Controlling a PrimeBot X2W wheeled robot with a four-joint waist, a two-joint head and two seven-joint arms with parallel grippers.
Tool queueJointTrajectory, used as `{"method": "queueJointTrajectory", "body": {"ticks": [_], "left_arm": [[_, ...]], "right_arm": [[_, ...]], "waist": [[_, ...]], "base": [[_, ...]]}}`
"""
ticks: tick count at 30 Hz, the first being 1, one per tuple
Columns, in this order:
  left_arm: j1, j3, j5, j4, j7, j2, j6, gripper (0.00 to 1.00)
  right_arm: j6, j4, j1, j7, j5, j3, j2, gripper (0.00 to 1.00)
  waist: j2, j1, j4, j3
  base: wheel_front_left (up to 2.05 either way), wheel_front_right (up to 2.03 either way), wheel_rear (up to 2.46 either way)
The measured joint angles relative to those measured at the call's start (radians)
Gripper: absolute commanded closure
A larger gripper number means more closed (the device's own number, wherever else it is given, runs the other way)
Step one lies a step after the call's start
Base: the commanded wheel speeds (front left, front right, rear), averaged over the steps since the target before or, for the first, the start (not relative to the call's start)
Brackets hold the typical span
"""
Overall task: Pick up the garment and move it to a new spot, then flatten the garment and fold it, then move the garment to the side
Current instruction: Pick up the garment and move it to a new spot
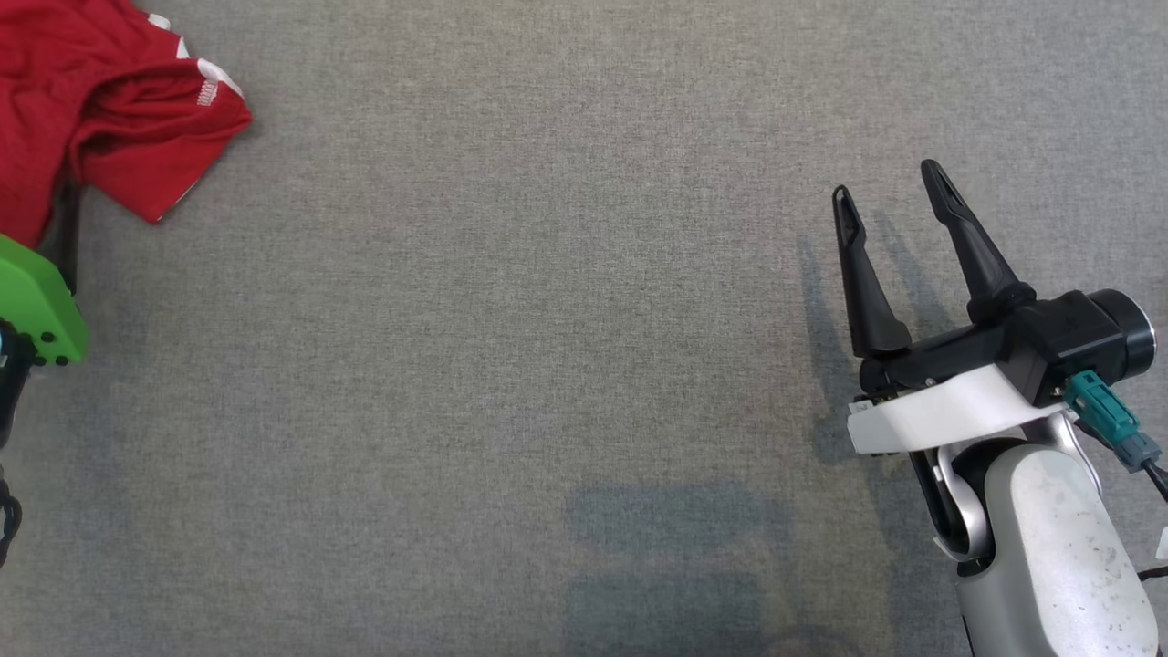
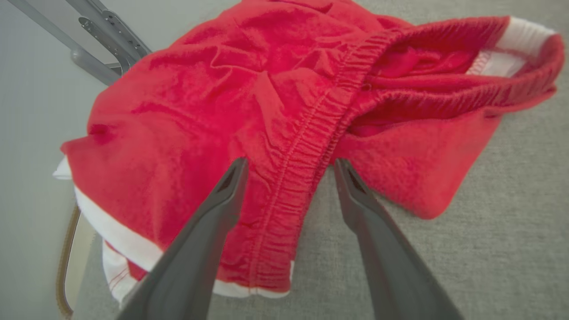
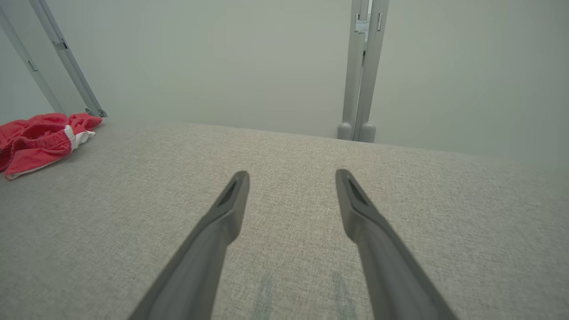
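A crumpled red garment (image 1: 100,109) with white trim and an elastic waistband is bunched at the far left corner of a grey fabric-covered table (image 1: 547,365). The left gripper (image 2: 290,163) is pointed at it, its two dark fingers spread wide to either side of the waistband, with nothing gripped. The right gripper (image 1: 886,181) is seen well apart, near the table's right edge, likewise spread wide and empty.

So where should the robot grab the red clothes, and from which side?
Probably the elastic waistband of the red garment. It bunches into a thick raised ridge, easier to pinch than flat cloth. The left gripper is open with that ridge between its fingers, so coming in from there, one finger each side, looks best.
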Motion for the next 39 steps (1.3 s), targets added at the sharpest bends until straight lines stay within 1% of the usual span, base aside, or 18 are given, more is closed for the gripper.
{"method": "queueJointTrajectory", "body": {"ticks": [9,10,11,13,14,15,16,17,18,23,30,32,34,39], "left_arm": [[0.010,-0.006,-0.020,0.132,0.000,-0.008,0.002,0.00],[0.010,-0.006,-0.022,0.144,0.000,-0.010,0.002,0.06],[0.011,-0.004,-0.029,0.159,0.000,-0.014,0.003,0.17],[0.011,-0.001,-0.042,0.184,0.000,-0.022,0.003,0.36],[0.011,-0.002,-0.043,0.195,-0.002,-0.026,0.004,0.54],[0.011,-0.002,-0.043,0.204,-0.005,-0.028,0.004,0.60],[0.010,-0.002,-0.043,0.210,-0.012,-0.031,0.005,0.74],[0.009,-0.002,-0.044,0.218,-0.020,-0.033,0.005,0.94],[0.007,-0.002,-0.045,0.225,-0.026,-0.035,0.005,1.00],[-0.015,-0.015,-0.042,0.227,-0.063,-0.033,0.002,1.00],[-0.063,-0.044,-0.034,0.177,-0.093,-0.005,0.000,1.00],[-0.074,-0.067,-0.025,0.143,-0.097,0.006,-0.003,1.00],[-0.087,-0.107,-0.017,0.072,-0.095,0.022,-0.003,1.00],[-0.092,-0.199,-0.010,-0.061,-0.046,0.053,-0.005,1.00]], "right_arm": [[0.000,-0.005,0.002,0.004,-0.005,0.017,0.000,0.00],[0.000,-0.005,0.002,0.004,-0.008,0.017,0.000,0.00],[0.000,-0.007,0.003,0.007,-0.012,0.017,0.000,0.00],[0.000,-0.009,0.003,0.010,-0.014,0.018,0.000,0.00],[0.000,-0.011,0.003,0.013,-0.014,0.018,0.000,0.00],[0.000,-0.012,0.003,0.014,-0.014,0.018,0.000,0.00],[0.000,-0.013,0.004,0.014,-0.015,0.019,0.000,0.00],[0.000,-0.013,0.004,0.017,-0.016,0.019,0.000,0.00],[0.000,-0.014,0.004,0.017,-0.016,0.019,0.000,0.00],[0.000,-0.009,0.009,0.009,-0.014,0.009,0.000,0.00],[0.000,0.022,0.021,-0.017,0.014,0.004,0.000,0.00],[0.000,0.040,0.026,-0.026,0.026,0.006,0.000,0.00],[0.000,0.063,0.038,-0.043,0.044,0.009,0.000,0.00],[0.000,0.108,0.065,-0.067,0.078,0.008,0.000,0.00]], "waist": [[0.0000,0.0000,0.000,-0.012],[0.0000,0.0000,0.000,-0.016],[0.0000,0.0000,0.000,-0.019],[0.0000,0.0000,0.000,-0.025],[0.0000,0.0000,0.000,-0.027],[0.0000,0.0000,-0.001,-0.029],[0.0000,0.0000,-0.001,-0.030],[0.0000,0.0000,-0.002,-0.031],[0.0000,0.0000,-0.002,-0.032],[0.0000,0.0000,-0.003,-0.049],[0.0000,0.0000,0.000,-0.096],[0.0000,0.0000,0.001,-0.119],[0.0000,-0.0001,0.002,-0.159],[0.0000,-0.0001,-0.003,-0.236]], "base": [[0.00,0.00,0.00],[0.00,0.00,0.00],[0.00,0.00,0.00],[0.00,0.00,0.00],[0.00,0.00,0.00],[0.00,0.00,0.00],[0.00,0.00,0.00],[0.00,0.00,0.00],[0.00,0.00,0.00],[0.00,0.00,0.00],[0.00,0.00,0.00],[0.00,0.00,0.00],[0.00,0.00,0.00],[0.00,0.00,0.00]]}}
